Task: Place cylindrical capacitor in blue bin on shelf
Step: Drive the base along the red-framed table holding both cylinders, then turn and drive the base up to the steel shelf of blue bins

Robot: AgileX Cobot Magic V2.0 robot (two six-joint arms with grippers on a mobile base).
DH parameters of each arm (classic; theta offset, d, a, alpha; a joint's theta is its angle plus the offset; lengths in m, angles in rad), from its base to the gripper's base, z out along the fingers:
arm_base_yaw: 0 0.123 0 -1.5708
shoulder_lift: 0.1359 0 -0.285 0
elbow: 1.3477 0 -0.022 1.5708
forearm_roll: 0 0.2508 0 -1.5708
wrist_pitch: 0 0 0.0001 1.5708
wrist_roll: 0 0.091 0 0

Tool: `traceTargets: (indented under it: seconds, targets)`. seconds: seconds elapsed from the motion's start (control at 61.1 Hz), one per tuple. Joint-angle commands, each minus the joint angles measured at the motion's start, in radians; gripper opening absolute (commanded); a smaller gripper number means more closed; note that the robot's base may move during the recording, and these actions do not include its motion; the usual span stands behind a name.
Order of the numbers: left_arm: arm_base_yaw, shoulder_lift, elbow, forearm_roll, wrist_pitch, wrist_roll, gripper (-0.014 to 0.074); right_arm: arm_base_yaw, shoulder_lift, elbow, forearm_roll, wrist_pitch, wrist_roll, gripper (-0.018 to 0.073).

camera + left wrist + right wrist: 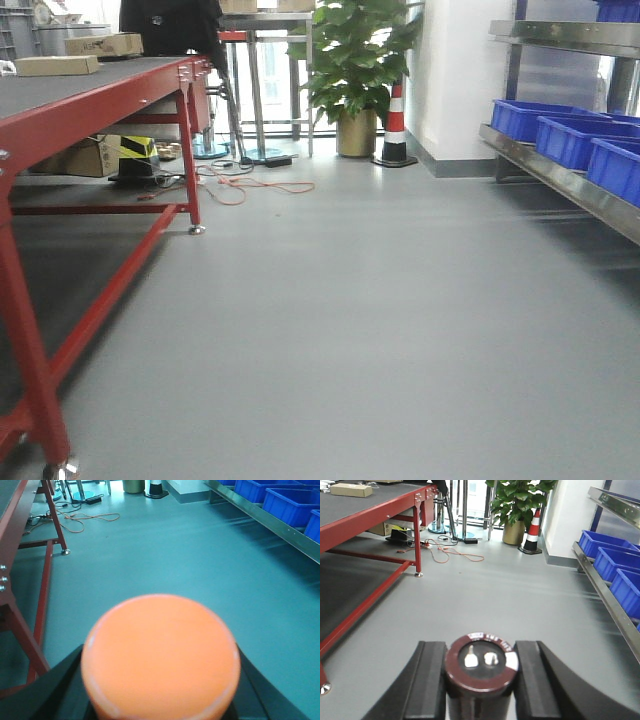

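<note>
light: bright, from rear | floor [400, 330]: motion-streaked | foreground: soft

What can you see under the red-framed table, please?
Under the red-framed table, near its far end, a cardboard box sits beside a black-and-yellow striped object. Nearer the camera only shadowed floor shows. The tabletop and frame hide whatever lies farther left.

Front view — we look low along the floor [350, 300], red table [90, 105] left, shelf [560, 180] right. Both wrist views face likewise, sharing the cone [396, 125].
</note>
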Motion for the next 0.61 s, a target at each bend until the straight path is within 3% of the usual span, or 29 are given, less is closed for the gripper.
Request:
traceTargets:
  seconds: [0.0,0.59]
  targets:
    - [-0.006,-0.002,-0.008,-0.004,-0.019,-0.002,-0.0111,0.002,-0.003,-0.012,-0.005,-0.028,-0.006,-0.0081]
    - [-0.006,-0.002,-0.008,-0.004,-0.019,-0.002,-0.0111,0.002,-0.003,-0.012,-0.005,-0.028,-0.006,-0.0081]
